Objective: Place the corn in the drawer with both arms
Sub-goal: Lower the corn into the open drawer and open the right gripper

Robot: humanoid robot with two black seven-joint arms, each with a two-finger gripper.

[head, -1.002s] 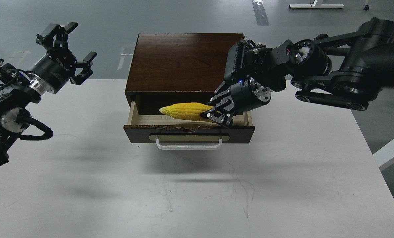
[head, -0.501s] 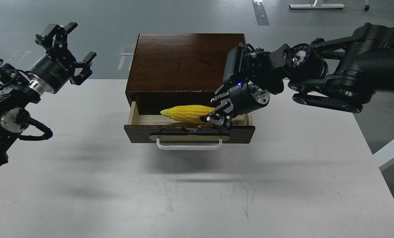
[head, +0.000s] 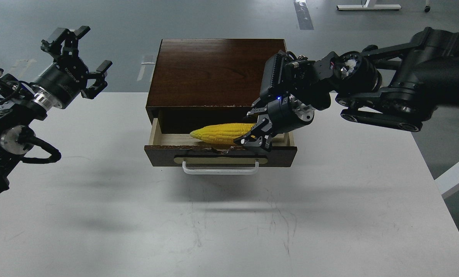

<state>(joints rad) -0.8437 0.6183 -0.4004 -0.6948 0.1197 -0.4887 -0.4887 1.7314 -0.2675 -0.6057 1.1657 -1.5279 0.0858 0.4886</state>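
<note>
Now at the placing step: right pincer [head: 257, 135] loosening on the thick end of the corn [head: 222, 133], fingers wrapped round it just above the right half of the open drawer [head: 219, 148]. Cob lying almost level, pointed end toward the left, over the pale wood of the drawer's inside and apparently a touch above the floor, though contact cannot be told from this angle. Behind it, the dark opening of the brown box [head: 214, 71]; in front, the drawer's dark front panel with its tan plate and white handle [head: 220, 168], hanging slightly past the box over the grey surface [head: 229, 223]. Far off to the left, left pincer [head: 77, 63] raised and spread wide, holding nothing, well apart from the box. Judged nearly through the first half of the job: corn already inside the drawer's outline, now being let go. Next move likely calls for spreading the fingers further and lifting straight up so as not to drag the cob or catch the front panel. After that, probably a push on the drawer front to close it, perhaps by the idle left arm.
</note>
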